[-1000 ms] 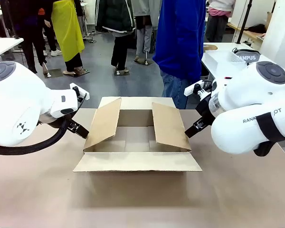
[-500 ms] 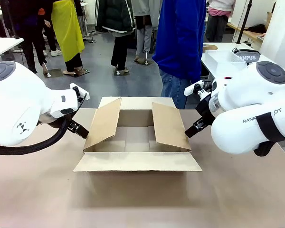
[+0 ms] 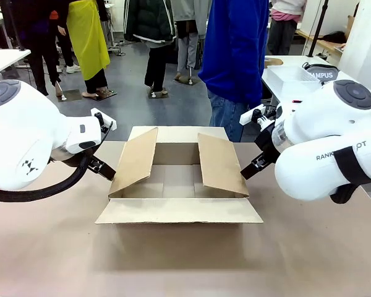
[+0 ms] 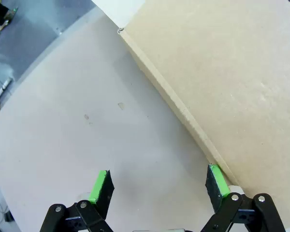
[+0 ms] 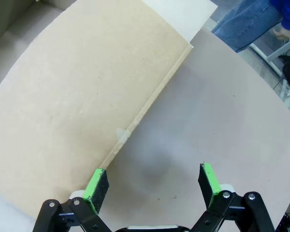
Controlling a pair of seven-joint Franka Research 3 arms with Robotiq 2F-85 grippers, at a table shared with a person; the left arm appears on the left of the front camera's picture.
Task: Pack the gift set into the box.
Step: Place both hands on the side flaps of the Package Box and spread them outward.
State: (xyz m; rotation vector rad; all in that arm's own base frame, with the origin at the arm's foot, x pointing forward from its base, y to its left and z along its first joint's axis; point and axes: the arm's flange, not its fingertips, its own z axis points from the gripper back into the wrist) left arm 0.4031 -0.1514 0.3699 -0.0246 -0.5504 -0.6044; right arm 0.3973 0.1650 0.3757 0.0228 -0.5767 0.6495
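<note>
Jaws wide on both: left gripper at 9 o'clock, right gripper at 3 o'clock of brown corrugated cardboard box, likely steadying it open.

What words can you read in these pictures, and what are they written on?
"AMPUS": on the grey pouch, far right; anything before the A is hidden.
"RANK" and "OT": on the right arm; a black strap covers the middle.
The left arm has a small black mark, not letters.
The box shows no print.
</note>
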